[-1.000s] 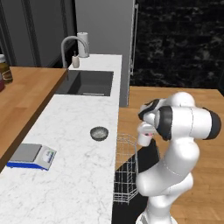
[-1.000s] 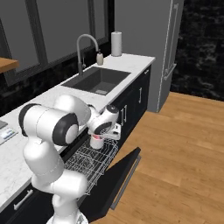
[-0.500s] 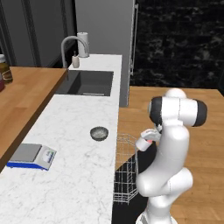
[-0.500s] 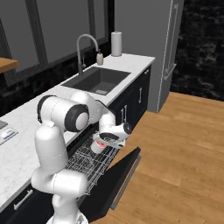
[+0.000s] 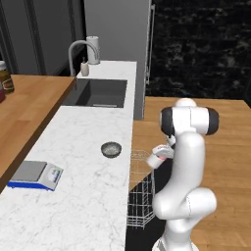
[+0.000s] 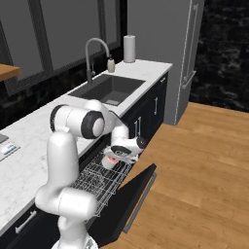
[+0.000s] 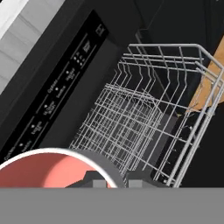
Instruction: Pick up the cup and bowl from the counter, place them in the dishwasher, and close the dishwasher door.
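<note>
- A white wire rack [image 7: 144,118] of thin crossing bars spreads across the middle, with black interior behind and below it.
- Left of the rack runs a flat black control strip [image 7: 57,87] with small pale markings.
- Below the rack's near-left corner sits the round red-pink cup [image 7: 48,168] with a pale rim, cut off by the lower edge.
- Past the rack's right edge, a brown wooden floor [image 7: 205,83] shows.

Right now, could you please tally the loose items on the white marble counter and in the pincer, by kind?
Bowl on the counter: 1
Kitchen scale on the counter: 1
Soap bottle by the faucet: 1
Paper towel roll: 1
Cup held in the pincer over the rack: 1
Total: 5
</note>
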### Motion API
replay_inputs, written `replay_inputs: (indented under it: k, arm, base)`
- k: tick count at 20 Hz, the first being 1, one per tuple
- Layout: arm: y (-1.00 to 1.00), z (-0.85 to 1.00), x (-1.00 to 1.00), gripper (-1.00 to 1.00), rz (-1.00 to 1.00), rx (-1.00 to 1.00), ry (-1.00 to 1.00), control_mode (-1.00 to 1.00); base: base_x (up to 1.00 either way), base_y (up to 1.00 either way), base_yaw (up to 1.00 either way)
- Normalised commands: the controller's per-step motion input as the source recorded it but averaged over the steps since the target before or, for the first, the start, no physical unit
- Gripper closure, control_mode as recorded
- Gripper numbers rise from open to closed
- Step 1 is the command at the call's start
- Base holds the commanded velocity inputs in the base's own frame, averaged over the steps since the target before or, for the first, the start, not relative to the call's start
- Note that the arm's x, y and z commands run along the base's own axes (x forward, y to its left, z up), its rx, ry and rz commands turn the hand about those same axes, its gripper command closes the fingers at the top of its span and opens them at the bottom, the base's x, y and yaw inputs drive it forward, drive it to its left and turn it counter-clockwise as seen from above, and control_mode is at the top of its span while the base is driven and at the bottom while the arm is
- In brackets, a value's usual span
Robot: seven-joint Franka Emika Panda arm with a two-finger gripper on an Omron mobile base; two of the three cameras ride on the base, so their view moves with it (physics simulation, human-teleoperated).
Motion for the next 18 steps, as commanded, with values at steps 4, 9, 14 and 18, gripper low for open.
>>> replay_inputs:
  k: [4,9,14,18]
  arm:
    - [0.21,-0.47,0.42,1.0,0.0,-0.01,0.0,-1.0]
    - [0.18,-0.62,0.45,1.0,0.0,-0.01,0.0,-1.0]
    - [0.0,-0.55,0.46,1.0,0.0,0.0,0.01,-1.0]
    - [0.0,-0.62,0.37,1.0,0.0,0.0,0.03,-1.0]
  base:
    - [0.0,0.0,0.0]
    - [0.0,0.0,0.0]
    - [0.0,0.0,0.0]
    - [0.0,0.0,0.0]
